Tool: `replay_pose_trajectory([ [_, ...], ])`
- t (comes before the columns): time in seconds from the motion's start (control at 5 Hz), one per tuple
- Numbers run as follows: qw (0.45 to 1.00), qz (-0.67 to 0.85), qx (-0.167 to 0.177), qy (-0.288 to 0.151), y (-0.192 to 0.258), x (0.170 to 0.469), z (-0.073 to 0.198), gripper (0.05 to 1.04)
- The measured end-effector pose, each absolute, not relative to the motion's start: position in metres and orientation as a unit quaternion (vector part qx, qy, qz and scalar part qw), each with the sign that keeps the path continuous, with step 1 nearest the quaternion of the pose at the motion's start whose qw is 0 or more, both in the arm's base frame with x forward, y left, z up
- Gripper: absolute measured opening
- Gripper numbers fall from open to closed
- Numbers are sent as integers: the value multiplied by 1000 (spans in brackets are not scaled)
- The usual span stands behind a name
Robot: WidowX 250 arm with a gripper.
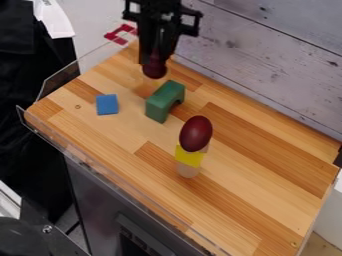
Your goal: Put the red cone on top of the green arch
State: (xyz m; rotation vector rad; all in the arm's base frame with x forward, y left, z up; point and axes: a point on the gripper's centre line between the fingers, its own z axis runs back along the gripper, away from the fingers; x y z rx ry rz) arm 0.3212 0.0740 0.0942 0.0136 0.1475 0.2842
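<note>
Black gripper (155, 56) hangs at the top of the camera view, left of the middle, pointing down over the far part of the wooden table (254, 200); its two fingers stand partly apart, closed about a dark red cone (155, 69), whose wide, rounded end hangs below the fingertips; whether the cone touches anything beneath it, I cannot tell.

Just below and to the right of the cone in the view is the green arch (160, 106); it stands upright on the wood, slanting from lower left to upper right, its opening showing on the right side; the cone is near the arch, not on it.

To the left of the arch, apart from it, lies a small blue block (107, 104), flat side up; below and to the right of the arch is what looks like a small stack: a dark red egg shape (196, 133) at the top, a yellow block (190, 156) under it, and a tan piece (188, 170) lowest; a bit of tan also shows at the egg shape's lower right edge.

Beyond the table's far left corner, beside the gripper, is a flat red piece (121, 34); a clear rim (60, 82) runs along the left; weathered grey-white boards (267, 45) rise behind.
</note>
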Motion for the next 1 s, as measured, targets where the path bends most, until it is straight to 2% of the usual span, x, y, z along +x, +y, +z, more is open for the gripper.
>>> replay_pose_trajectory([
  [0.4,990,121,-6,66,67,327,97,328],
  [0.6,990,118,-26,70,62,333,81,328],
  [1.0,990,111,-38,82,57,334,71,328],
])
